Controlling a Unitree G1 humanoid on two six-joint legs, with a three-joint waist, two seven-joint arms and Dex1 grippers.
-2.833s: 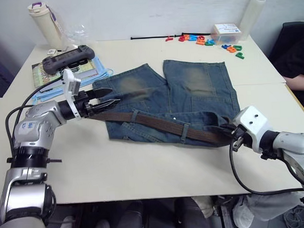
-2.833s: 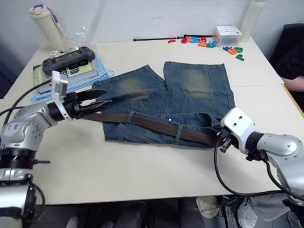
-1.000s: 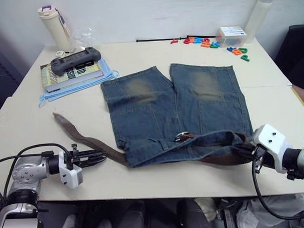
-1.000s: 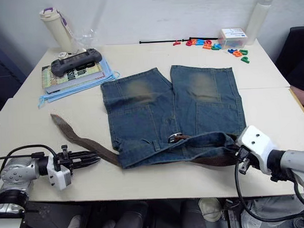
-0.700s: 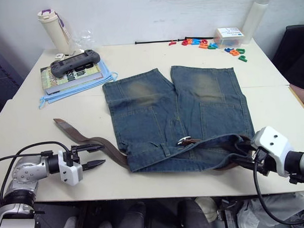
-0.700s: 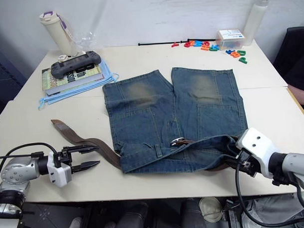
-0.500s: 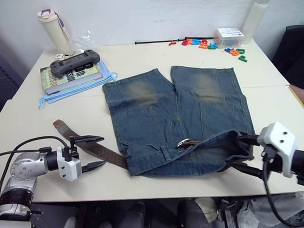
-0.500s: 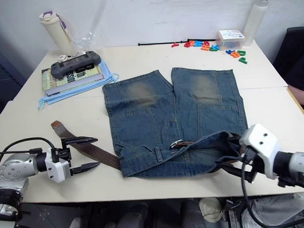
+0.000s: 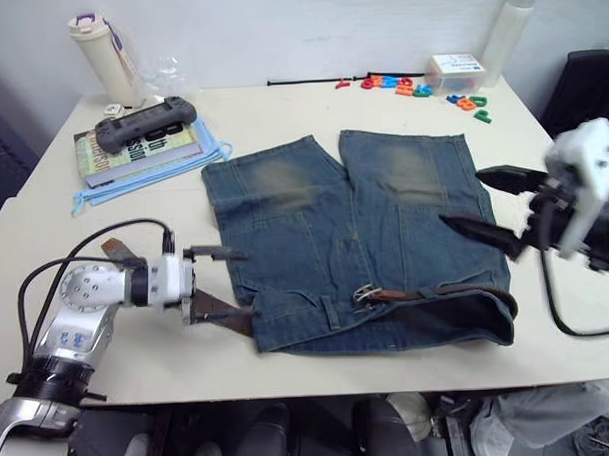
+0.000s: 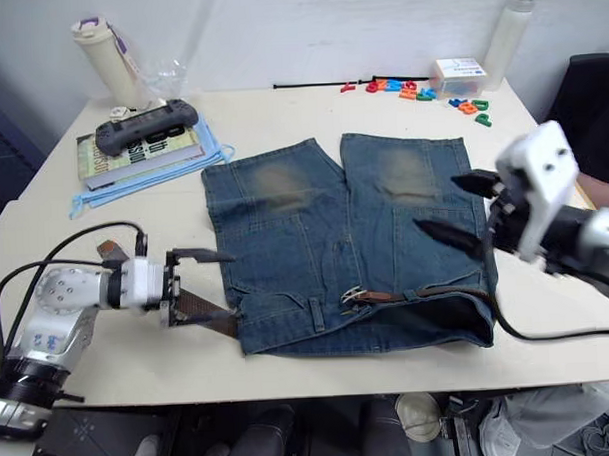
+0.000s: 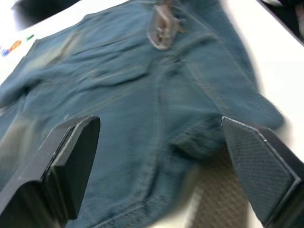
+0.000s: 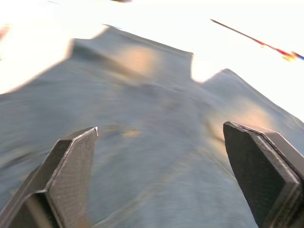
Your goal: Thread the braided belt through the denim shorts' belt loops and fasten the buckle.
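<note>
The denim shorts (image 9: pixel 354 226) lie flat mid-table, waistband toward the near edge. The braided belt (image 9: pixel 437 291) runs along the waistband's right half, with the silver buckle (image 9: pixel 367 293) near the fly. One belt loop (image 9: pixel 330 309) shows left of the buckle. A brown belt end (image 9: pixel 228 319) sticks out at the shorts' left side. My left gripper (image 9: pixel 218 284) stands open there, its lower finger just above that belt end. My right gripper (image 9: pixel 463 195) is open and raised over the shorts' right leg, holding nothing. In the left wrist view the belt (image 11: pixel 213 209) lies between the open fingers (image 11: pixel 71 161).
A game controller (image 9: pixel 144 117) rests on a book over a light-blue cloth (image 9: pixel 143 174) at the far left, beside a cream bottle (image 9: pixel 96 55). A thin black cord (image 9: pixel 309 81), coloured letters (image 9: pixel 400 85), a white box (image 9: pixel 454 71) and a white bottle (image 9: pixel 503 26) line the back edge.
Both grippers went from shut to open and let go of the belt. The right arm rose over the right leg. The left gripper moved toward the shorts' left edge.
</note>
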